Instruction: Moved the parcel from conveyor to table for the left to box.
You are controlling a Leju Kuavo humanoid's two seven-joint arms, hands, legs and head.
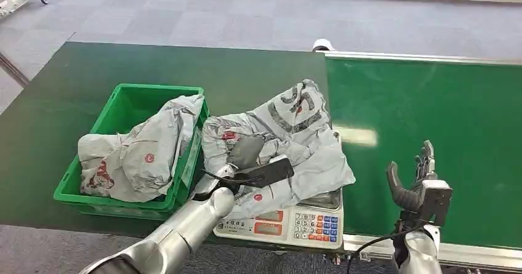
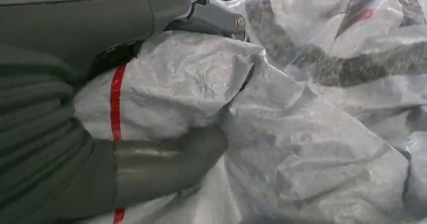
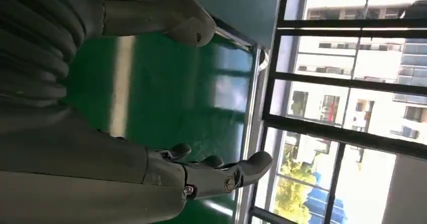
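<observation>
Parcel, head view: grey parcel (image 1: pixel 289 140) at frame centre on the scale (image 1: pixel 295 222), beside the green box (image 1: pixel 126 111); left hand (image 1: pixel 249 163) grips it.
Left wrist view: thumb (image 2: pixel 166 163) pressed into crumpled wrapping.
Right wrist view: right hand (image 3: pixel 201 103) spread, holding nothing, over conveyor (image 3: pixel 166 98).

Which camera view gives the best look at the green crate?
The head view: the green crate appears whole there, left of the scale, with a grey parcel inside. The wrist views show nothing of it.
</observation>
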